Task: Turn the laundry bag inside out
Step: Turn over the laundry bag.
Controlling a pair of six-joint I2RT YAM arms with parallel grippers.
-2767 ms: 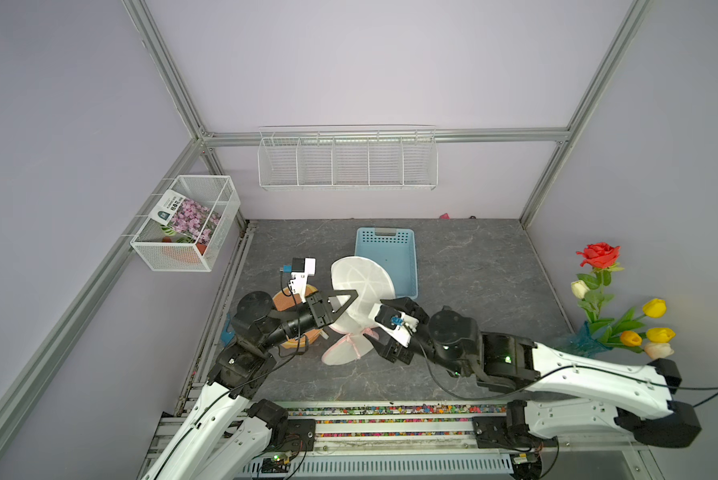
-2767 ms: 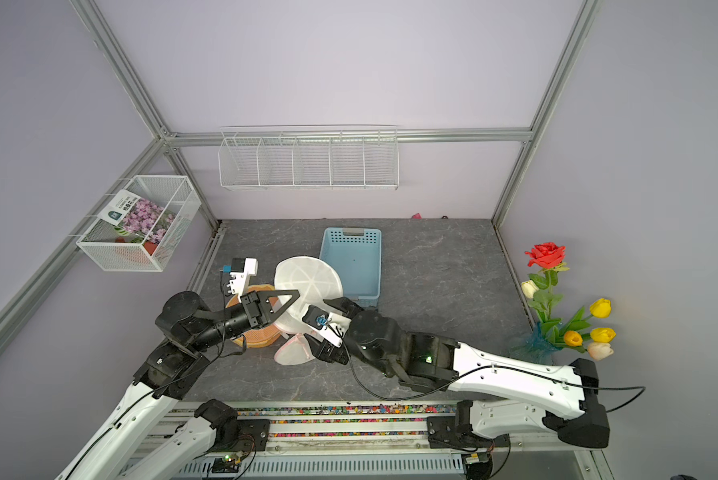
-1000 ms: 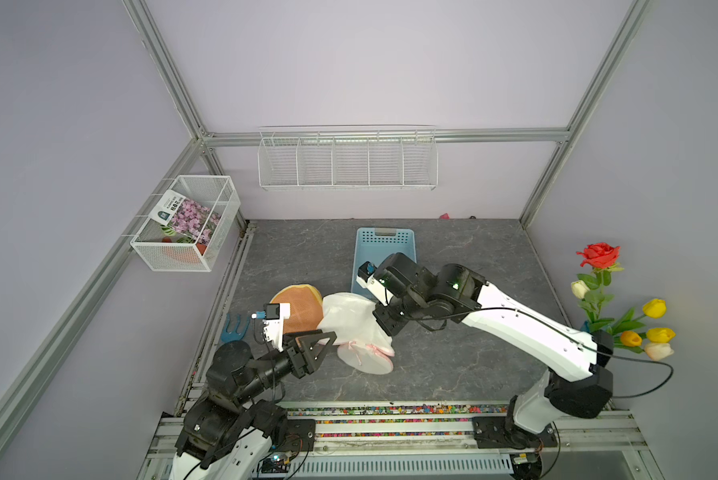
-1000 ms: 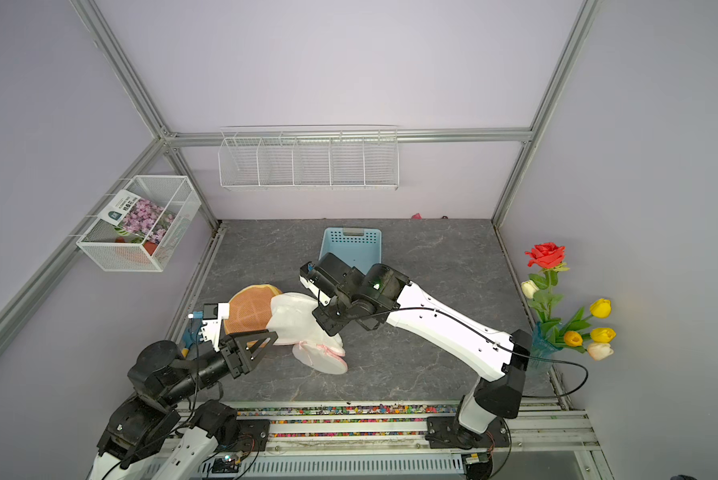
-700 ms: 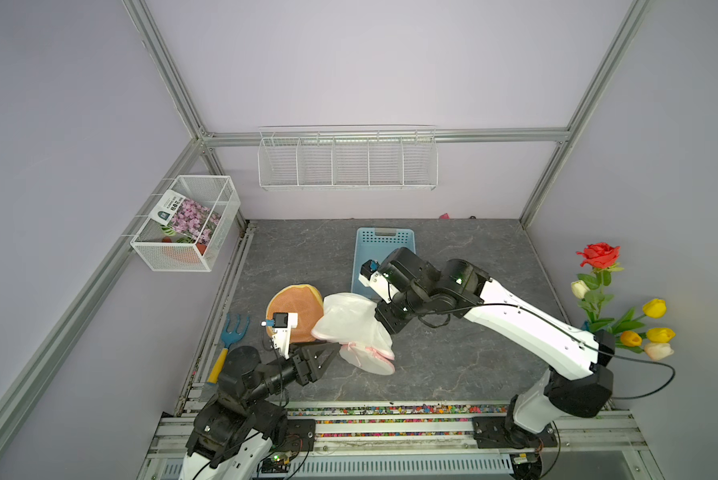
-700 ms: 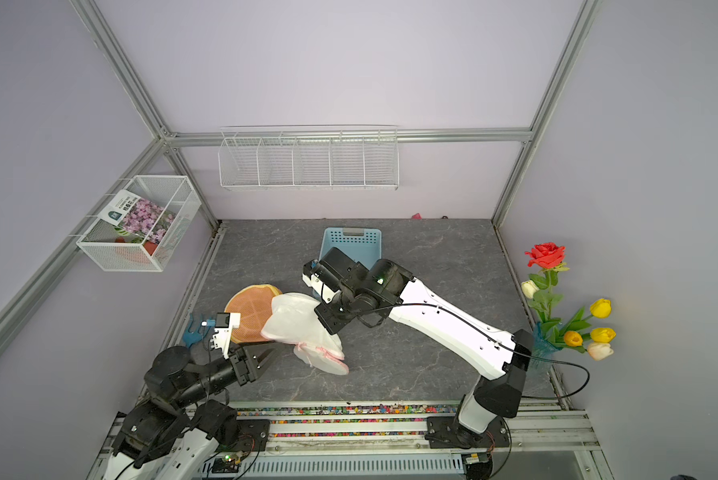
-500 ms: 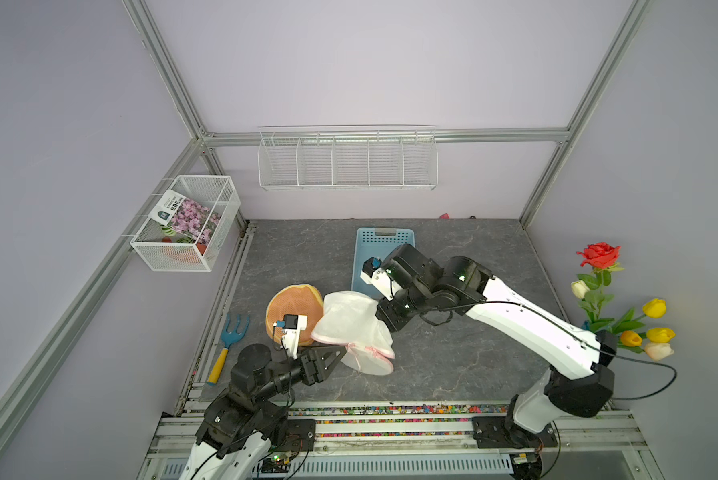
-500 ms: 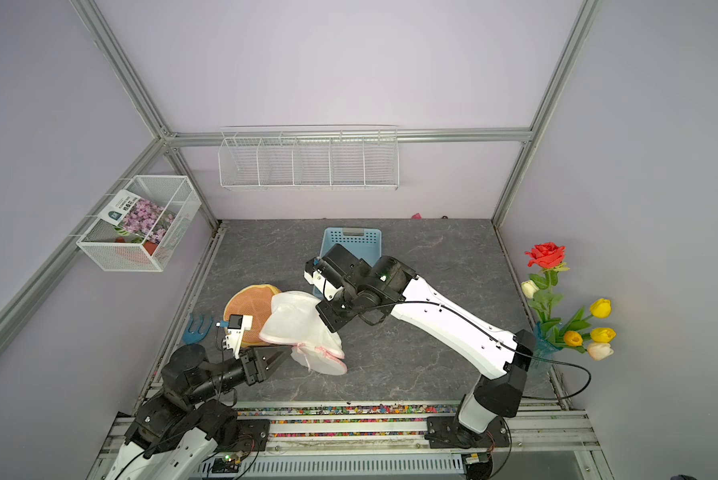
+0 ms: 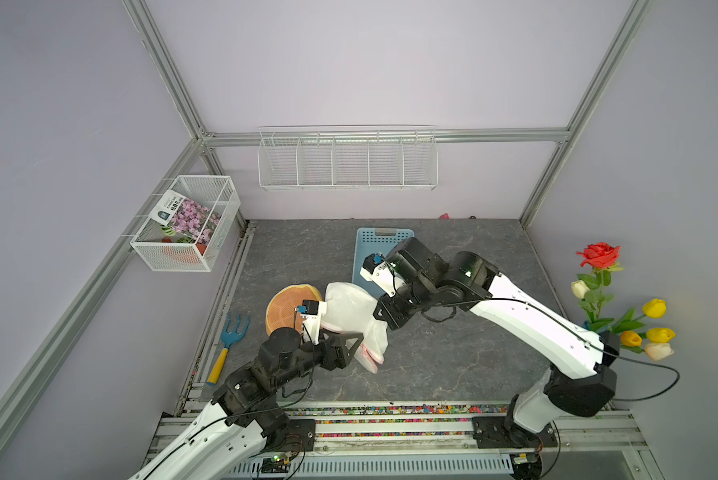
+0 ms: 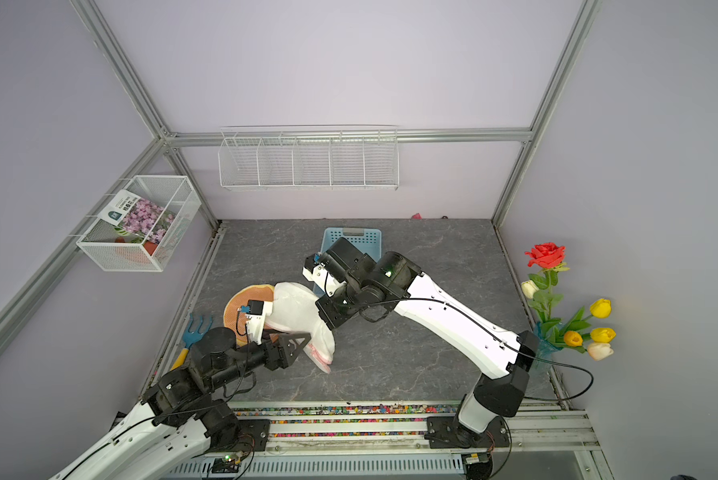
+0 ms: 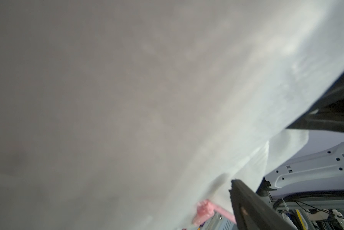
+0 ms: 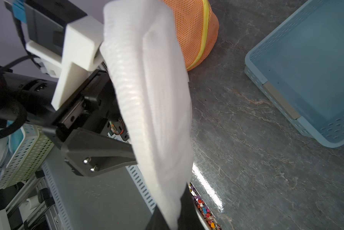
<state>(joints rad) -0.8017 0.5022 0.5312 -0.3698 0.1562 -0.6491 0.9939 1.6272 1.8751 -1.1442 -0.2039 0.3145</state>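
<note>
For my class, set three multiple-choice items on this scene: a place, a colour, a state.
1. The rake lies: A in the blue tray; B on the table, near its left edge; C in the wall rack.
2. What colour is the laundry bag? A white; B orange; C blue.
3. The right gripper is: A open; B out of view; C shut on the laundry bag.
Key: 1 B, it rests by the left rail; 2 A, white mesh; 3 C, its fingers pinch the mesh.

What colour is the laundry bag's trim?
Pink trim on the white laundry bag; the left wrist view shows it best.
</note>
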